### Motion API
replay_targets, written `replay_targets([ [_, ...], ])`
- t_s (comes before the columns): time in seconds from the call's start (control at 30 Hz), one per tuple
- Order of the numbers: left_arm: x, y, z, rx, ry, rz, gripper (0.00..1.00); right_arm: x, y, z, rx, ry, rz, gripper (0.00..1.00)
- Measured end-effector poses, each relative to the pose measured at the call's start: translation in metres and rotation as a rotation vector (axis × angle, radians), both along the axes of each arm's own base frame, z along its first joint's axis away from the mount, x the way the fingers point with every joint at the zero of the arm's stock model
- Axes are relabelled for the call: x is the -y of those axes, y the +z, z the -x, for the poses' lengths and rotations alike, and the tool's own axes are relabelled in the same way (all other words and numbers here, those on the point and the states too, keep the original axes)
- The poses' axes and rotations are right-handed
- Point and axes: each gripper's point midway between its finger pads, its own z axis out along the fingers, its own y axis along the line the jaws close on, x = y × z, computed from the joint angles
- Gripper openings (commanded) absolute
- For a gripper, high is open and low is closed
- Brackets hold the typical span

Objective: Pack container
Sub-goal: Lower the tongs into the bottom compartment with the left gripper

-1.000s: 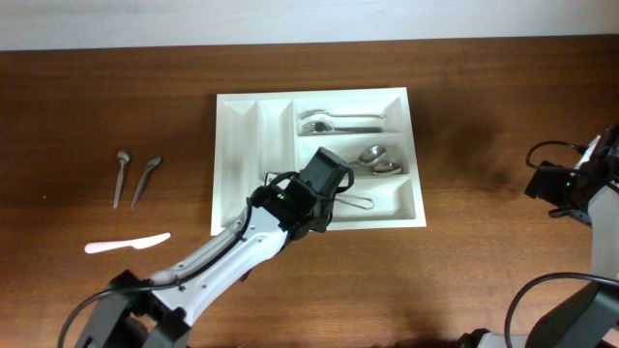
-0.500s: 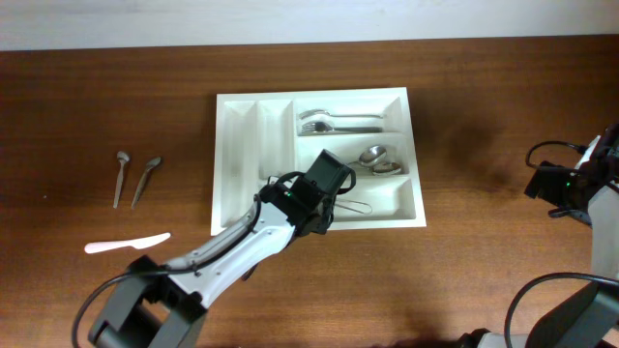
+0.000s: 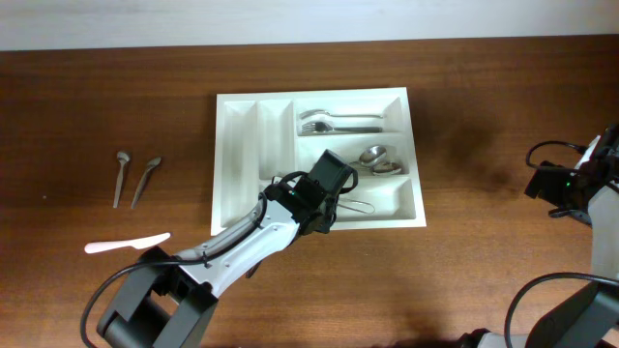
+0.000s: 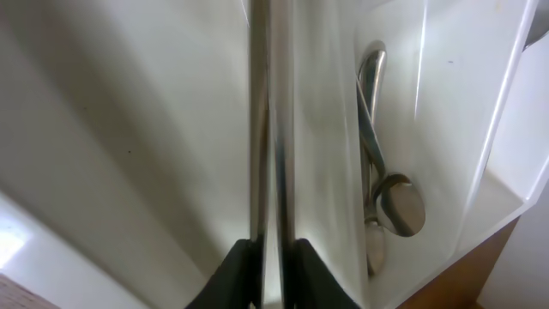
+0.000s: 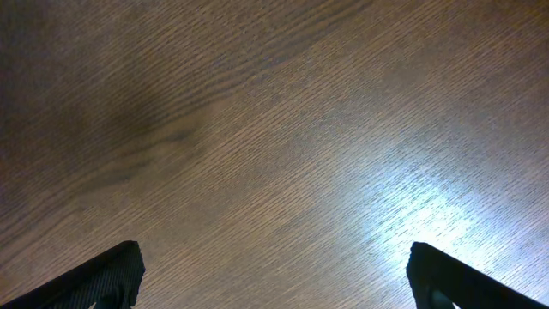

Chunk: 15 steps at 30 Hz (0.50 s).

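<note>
While the left gripper (image 4: 274, 268) hangs over the long compartment nearest the robot in the large white rectangular plastic cutlery tray (image 3: 237, 145), set mid-table, its jaws stand narrow, pinching a slender steel utensil (image 4: 271, 129) of uncertain kind; steel forks (image 3: 334, 121) lie in the top long compartment and steel spoons (image 3: 377, 161) in the middle one, both upright compartments are bare, and two small grey spoons (image 3: 123, 157) and a white plastic knife (image 3: 126, 244) lie unpacked on the brown wooden table (image 3: 484, 251) well to its left; the right gripper (image 5: 279, 279), jaws wide, holds nothing; the packing looks rather past halfway
</note>
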Motion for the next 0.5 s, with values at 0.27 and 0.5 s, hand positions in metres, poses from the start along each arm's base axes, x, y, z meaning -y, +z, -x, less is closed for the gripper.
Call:
replay_targets([
  [0.27, -0.0001, 0.0, 0.0001, 0.0, 0.0, 0.0, 0.22, 0.0, 0.0, 0.0001, 0.0, 0.0, 0.0, 0.99],
  [0.5, -0.0001, 0.0, 0.0001, 0.0, -0.001, -0.001, 0.37, 0.0, 0.0, 0.0001, -0.001, 0.001, 0.0, 0.99],
])
